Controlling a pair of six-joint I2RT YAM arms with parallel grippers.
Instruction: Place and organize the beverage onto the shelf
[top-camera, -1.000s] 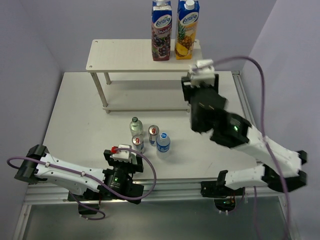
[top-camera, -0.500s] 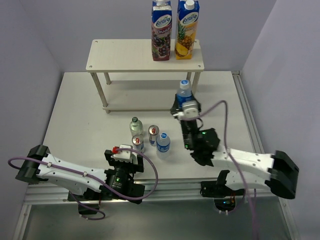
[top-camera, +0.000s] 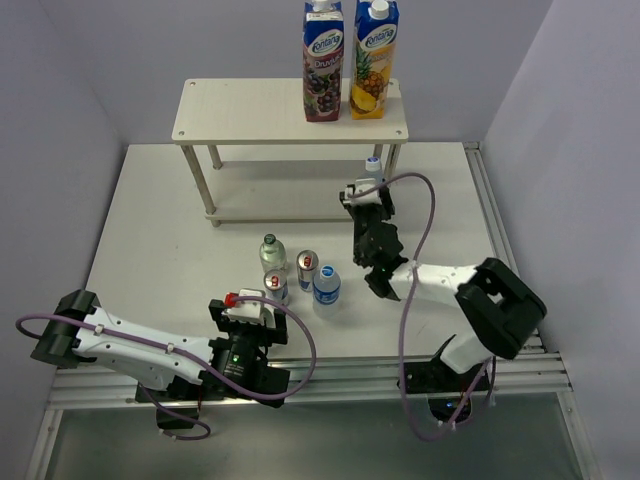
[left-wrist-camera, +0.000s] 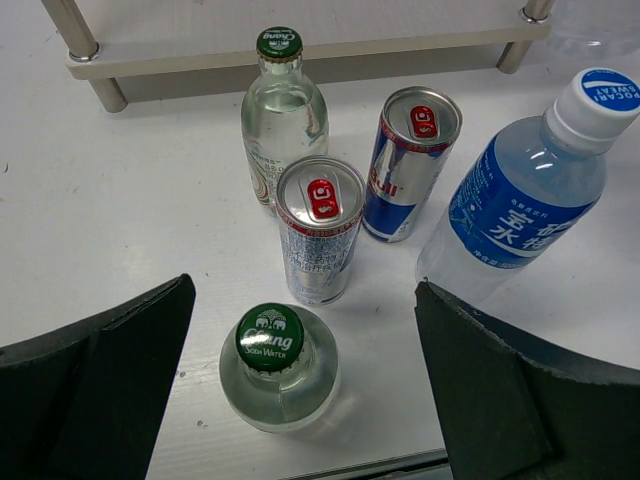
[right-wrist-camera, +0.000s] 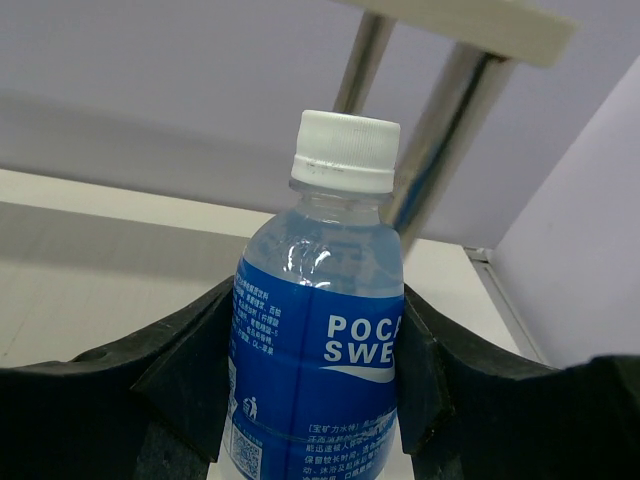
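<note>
We saw right gripper (right-wrist-camera: 315, 400) clamped on bottle (right-wrist-camera: 345, 150), arm stretched toward shelf (top-camera: 250, 110); left gripper (left-wrist-camera: 300, 390) wide open, empty.

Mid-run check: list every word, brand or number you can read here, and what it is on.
"Chang SODA WATER": cap of the near glass bottle.
"Chang": cap of the far glass bottle.
"OCARI SWEAT": cap of the loose water bottle.
"POCA" over "SWE", cut off: label of the held water bottle.
"Fontana": both juice cartons.
Side print on the two cans and the fine label text: too small to read.
</note>
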